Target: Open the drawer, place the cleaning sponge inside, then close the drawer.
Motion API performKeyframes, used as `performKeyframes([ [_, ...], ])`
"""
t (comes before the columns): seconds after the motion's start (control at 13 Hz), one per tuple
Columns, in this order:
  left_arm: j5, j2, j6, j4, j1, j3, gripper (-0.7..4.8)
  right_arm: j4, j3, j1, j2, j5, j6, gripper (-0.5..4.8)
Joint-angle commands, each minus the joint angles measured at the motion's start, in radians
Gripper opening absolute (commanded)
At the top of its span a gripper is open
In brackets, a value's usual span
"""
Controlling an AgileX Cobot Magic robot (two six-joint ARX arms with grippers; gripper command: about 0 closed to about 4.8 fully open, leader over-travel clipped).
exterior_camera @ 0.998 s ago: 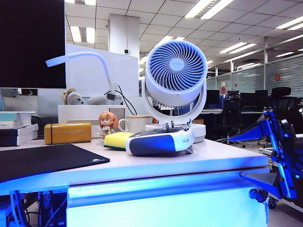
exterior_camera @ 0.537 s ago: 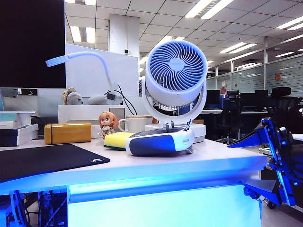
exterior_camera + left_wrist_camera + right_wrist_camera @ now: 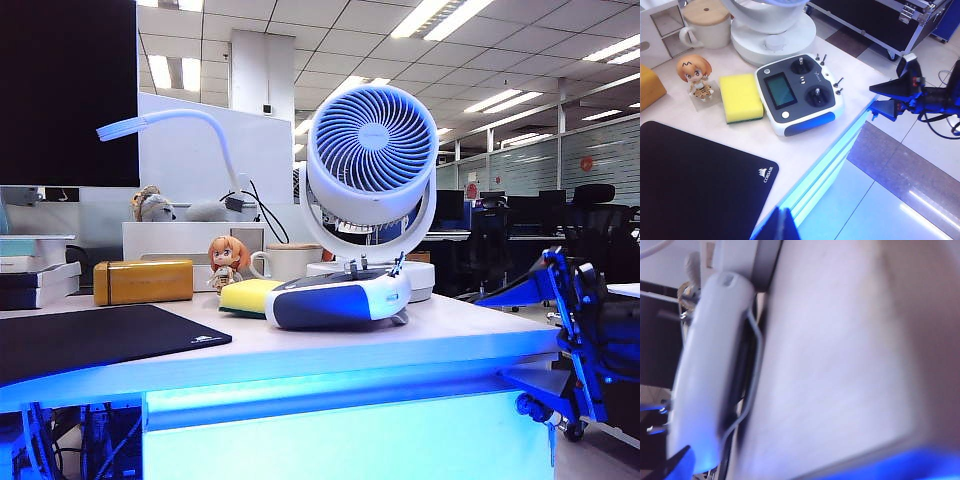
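The yellow cleaning sponge (image 3: 243,295) (image 3: 740,97) lies flat on the desk, between a small figurine and a white-and-navy controller (image 3: 340,297) (image 3: 800,92). Under the desk's front edge the drawer (image 3: 340,440) shows its blue-lit front panel and looks shut. My right gripper (image 3: 500,340) (image 3: 875,98) is open at the desk's right corner, with one finger level with the desktop, the other below the edge, and nothing between them. Its wrist view is blurred and shows the desktop and the controller (image 3: 710,375). My left gripper (image 3: 782,225) is shut and empty, high above the desk's front edge.
A black mouse mat (image 3: 100,340) (image 3: 695,180) covers the desk's left part. A white fan (image 3: 370,160), a mug (image 3: 702,22), a figurine (image 3: 228,262) and an orange-yellow box (image 3: 143,281) stand behind the sponge. Right of the desk is open floor (image 3: 920,180).
My right gripper has moved left, closer to the desk's right corner, and stays open. The left arm, sponge and controller have not moved.
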Motion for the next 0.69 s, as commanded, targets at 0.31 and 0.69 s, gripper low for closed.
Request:
performKeyframes([
  [0.31,0.007,-0.001,0.000,0.005,0.000,0.005,-0.05,0.015,0.086,0.002,0.043,-0.024,0.019,4.79],
  [0.69,0.006,-0.001,0.000,0.003,0.000,0.005,-0.05,0.018,0.111,0.003,0.043,-0.099,0.020,4.79],
])
